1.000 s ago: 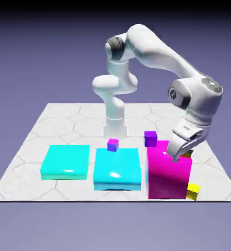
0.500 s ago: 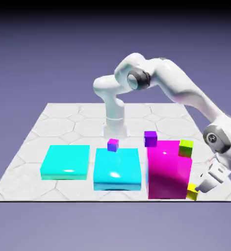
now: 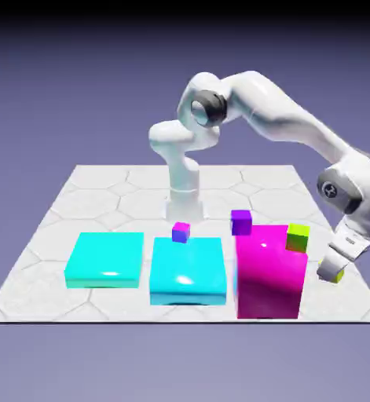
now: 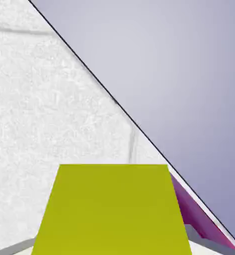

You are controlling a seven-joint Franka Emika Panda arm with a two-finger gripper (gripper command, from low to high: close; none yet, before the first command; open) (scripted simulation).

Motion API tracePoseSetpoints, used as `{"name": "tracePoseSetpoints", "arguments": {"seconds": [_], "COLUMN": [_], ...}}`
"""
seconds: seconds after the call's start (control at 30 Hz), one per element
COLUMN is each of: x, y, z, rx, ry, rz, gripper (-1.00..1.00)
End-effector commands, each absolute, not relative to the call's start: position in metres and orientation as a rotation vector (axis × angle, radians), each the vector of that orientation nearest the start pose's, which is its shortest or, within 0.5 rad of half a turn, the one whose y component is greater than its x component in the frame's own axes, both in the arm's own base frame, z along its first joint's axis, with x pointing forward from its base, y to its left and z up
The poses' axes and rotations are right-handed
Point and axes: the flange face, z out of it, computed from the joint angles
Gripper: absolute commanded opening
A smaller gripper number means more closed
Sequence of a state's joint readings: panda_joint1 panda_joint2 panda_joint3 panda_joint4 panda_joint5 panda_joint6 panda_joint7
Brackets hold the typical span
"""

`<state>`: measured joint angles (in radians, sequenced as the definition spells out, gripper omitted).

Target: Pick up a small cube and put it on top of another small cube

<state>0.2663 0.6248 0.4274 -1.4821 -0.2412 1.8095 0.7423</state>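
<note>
- A tall magenta block (image 3: pixel 269 275) on the table (image 3: pixel 125 305), toward the exterior view's right
- A lime-green cube (image 3: pixel 298 237) by that block's far right corner
- A cyan block (image 3: pixel 188 268), low and wide, near the magenta one
- Another cyan block (image 3: pixel 105 259), also flat, farther to the exterior view's left
- A small cube with a pink-magenta top (image 3: pixel 181 232), at the middle cyan block's far edge
</note>
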Motion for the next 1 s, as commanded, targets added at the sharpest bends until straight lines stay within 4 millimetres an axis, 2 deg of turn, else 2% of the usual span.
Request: {"name": "tracePoseSetpoints", "arguments": {"seconds": [0.0,0.1,0.13,0.3,0.47,0.5,0.57,0.73,0.77,0.8,0.83,0.97], "x": [0.56,0.551,0.548,0.527,0.492,0.491,0.492,0.471,0.469,0.469,0.469,0.487], "y": [0.379,0.37,0.359,0.283,0.19,0.18,0.18,0.172,0.171,0.171,0.171,0.178], "z": [0.333,0.384,0.393,0.421,0.44,0.435,0.434,0.375,0.371,0.371,0.371,0.418], "rx": [-3.238,-3.163,-3.17,-3.246,-3.271,-3.277,-3.279,-3.279,-3.279,-3.279,-3.279,-3.279], "ry": [0.057,0.197,0.236,0.444,0.668,0.659,0.655,0.655,0.655,0.655,0.655,0.655], "rz": [0.29,0.202,0.209,0.351,0.646,0.711,0.717,0.717,0.717,0.717,0.717,0.717], "gripper": [-1.0,-1.0,-1.0,-1.0,-1.0,-1.0,-1.0,-1.0,-1.0,1.0,1.0,1.0]}}
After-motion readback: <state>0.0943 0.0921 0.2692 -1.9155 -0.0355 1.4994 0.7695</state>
